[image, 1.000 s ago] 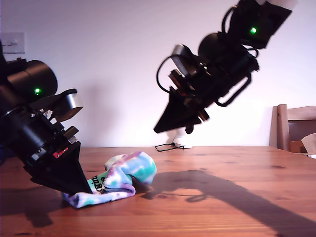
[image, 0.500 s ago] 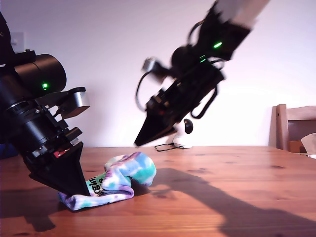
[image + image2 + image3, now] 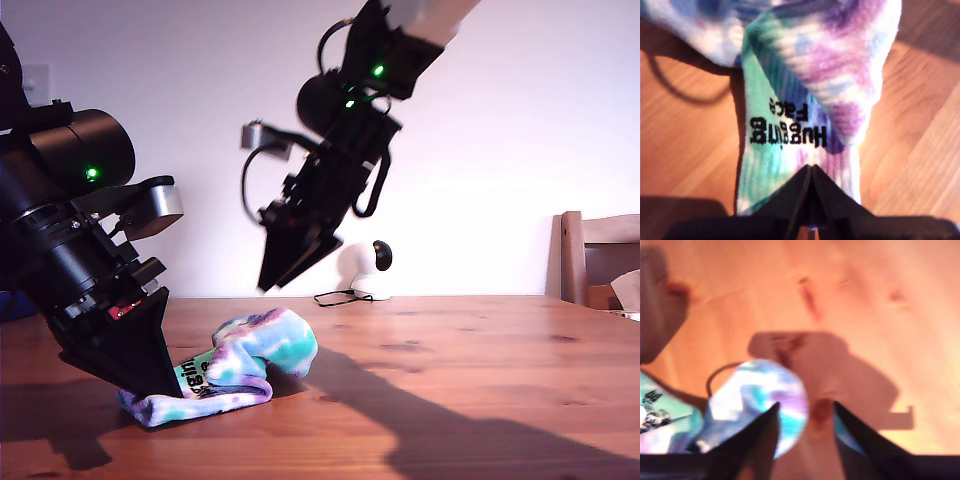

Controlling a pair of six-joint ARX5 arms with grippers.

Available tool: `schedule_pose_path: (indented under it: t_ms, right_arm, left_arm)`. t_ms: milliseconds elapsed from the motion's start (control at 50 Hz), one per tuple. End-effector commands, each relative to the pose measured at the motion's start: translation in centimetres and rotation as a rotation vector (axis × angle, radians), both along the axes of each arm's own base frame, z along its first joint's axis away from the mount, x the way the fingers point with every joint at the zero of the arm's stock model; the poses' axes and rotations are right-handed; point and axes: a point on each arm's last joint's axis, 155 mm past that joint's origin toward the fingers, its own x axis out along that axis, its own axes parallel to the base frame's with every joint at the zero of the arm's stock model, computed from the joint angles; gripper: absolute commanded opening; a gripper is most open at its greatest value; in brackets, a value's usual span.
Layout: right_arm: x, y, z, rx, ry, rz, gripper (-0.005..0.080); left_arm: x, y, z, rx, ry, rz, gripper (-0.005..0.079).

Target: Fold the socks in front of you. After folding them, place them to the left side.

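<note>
Second end effector point(image 3: 272, 283) swung from exterior view's right toward middle, now hanging above socks point(image 3: 235, 365), jaws apart. Its shadow on bench point(image 3: 480, 390) slid closer to socks. First end effector point(image 3: 172, 388), jaws pinched on socks' cuff, shifted slightly; socks barely nudged.

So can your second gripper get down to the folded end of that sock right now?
Probably yes. My second gripper hangs open above the sock with only air between them, and my first gripper pins the far cuff end, away from the fold.
</note>
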Motion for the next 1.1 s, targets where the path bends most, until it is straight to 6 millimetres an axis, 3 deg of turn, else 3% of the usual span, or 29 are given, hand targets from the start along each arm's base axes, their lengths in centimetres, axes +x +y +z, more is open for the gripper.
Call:
schedule_pose_path:
  t_ms: [0,220,660,740,880,1080]
  right_arm:
    - [-0.9,0.0,-3.0,-0.035,0.059,0.005,0.0335]
    - [-1.2,0.7,-3.0,-0.008,0.072,0.011,0.0335]
    - [-1.5,1.9,-6.0,-0.008,0.096,0.034,0.0322]
    - [-1.2,2.0,-5.9,-0.002,0.085,0.034,0.0248]
    - [-0.2,1.4,-6.0,-0.038,0.038,0.006,-0.002]
    - [2.2,-0.3,-5.7,-0.13,-0.052,-0.066,-0.001]
  left_arm:
    - [-7.0,4.1,-6.3,0.174,0.252,0.006,-0.0021]
    - [-7.0,4.1,-6.3,0.174,0.253,0.004,-0.0021]
    - [-7.1,4.1,-6.3,0.177,0.254,-0.002,-0.0021]
    - [-7.2,4.1,-6.4,0.179,0.258,-0.002,-0.0021]
    - [-7.4,4.2,-6.4,0.182,0.263,-0.002,-0.0021]
    - [-7.3,4.2,-6.4,0.186,0.261,-0.001,-0.0021]
